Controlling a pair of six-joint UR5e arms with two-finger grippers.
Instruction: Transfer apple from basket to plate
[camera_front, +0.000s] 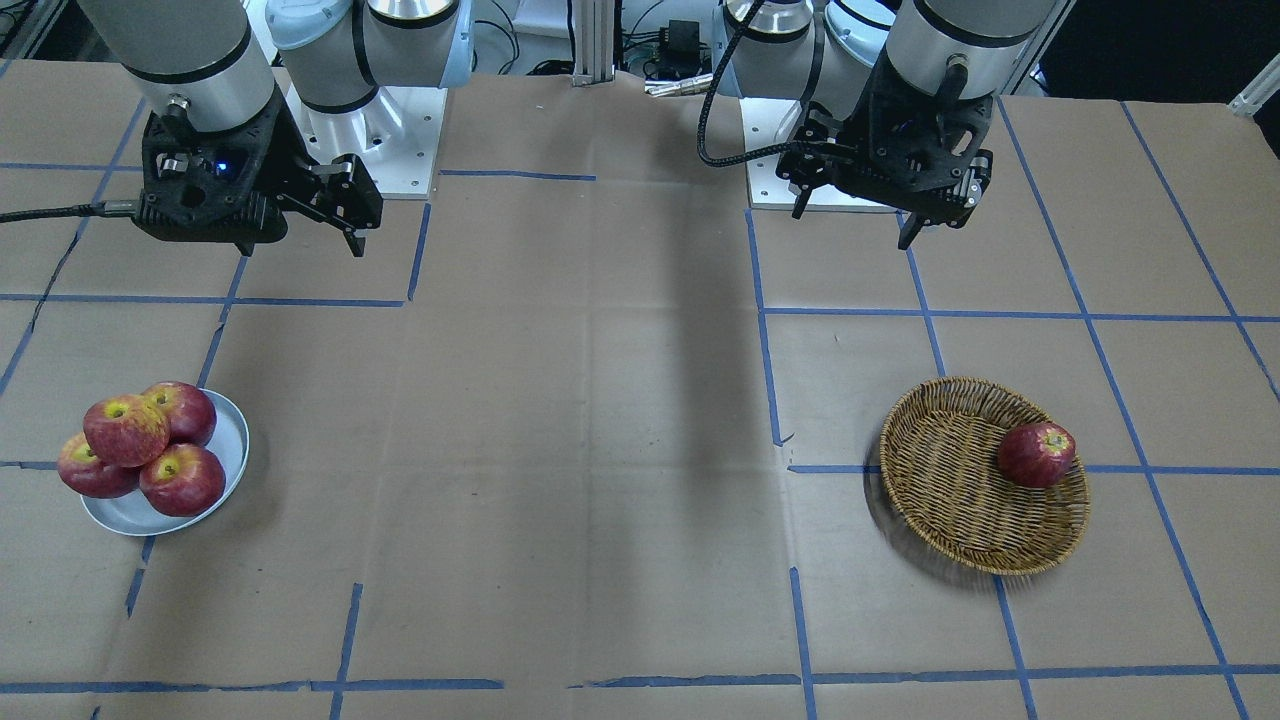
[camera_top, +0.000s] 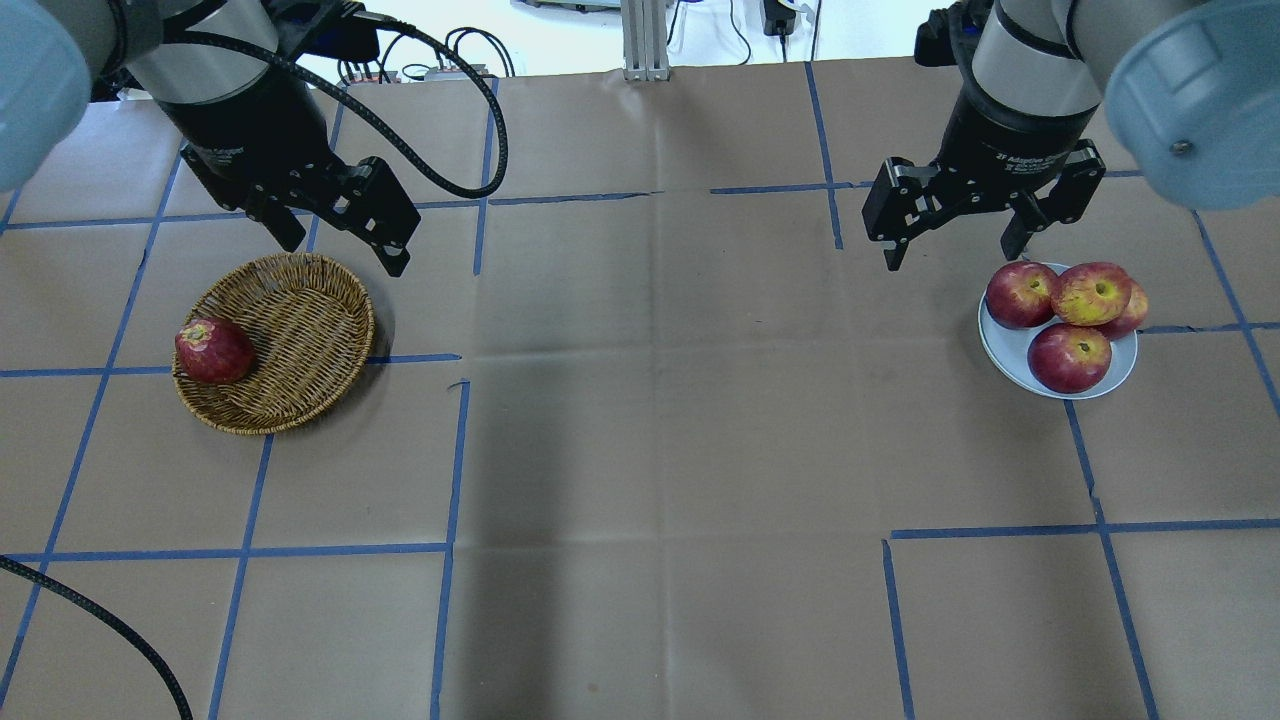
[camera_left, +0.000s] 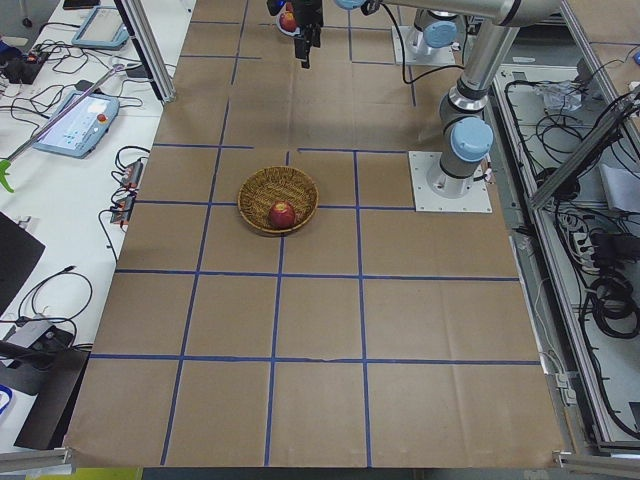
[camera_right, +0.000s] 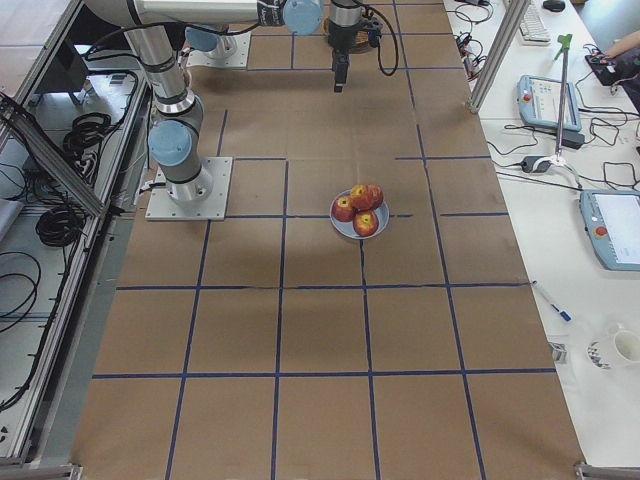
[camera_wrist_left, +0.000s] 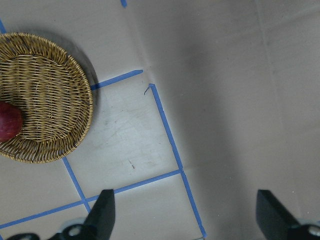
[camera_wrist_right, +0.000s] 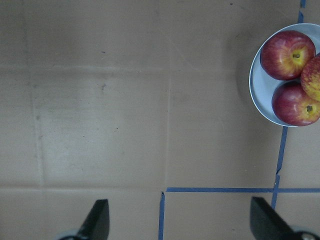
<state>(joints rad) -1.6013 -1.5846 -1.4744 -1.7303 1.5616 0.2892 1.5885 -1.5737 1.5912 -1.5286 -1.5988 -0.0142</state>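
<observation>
The pale, streaked apple lies on top of three glossy dark-red apples on the grey-white plate. It also shows in the overhead view and at the right wrist view's edge. The wicker basket holds one darker deep-red apple. My left gripper is open and empty, hanging above the table just beyond the basket. My right gripper is open and empty, hanging beside the plate, towards the table's middle.
Brown paper with blue tape lines covers the table. The arm bases stand on white mounting plates at the robot's edge. The basket shows in the left wrist view and the plate in the right wrist view.
</observation>
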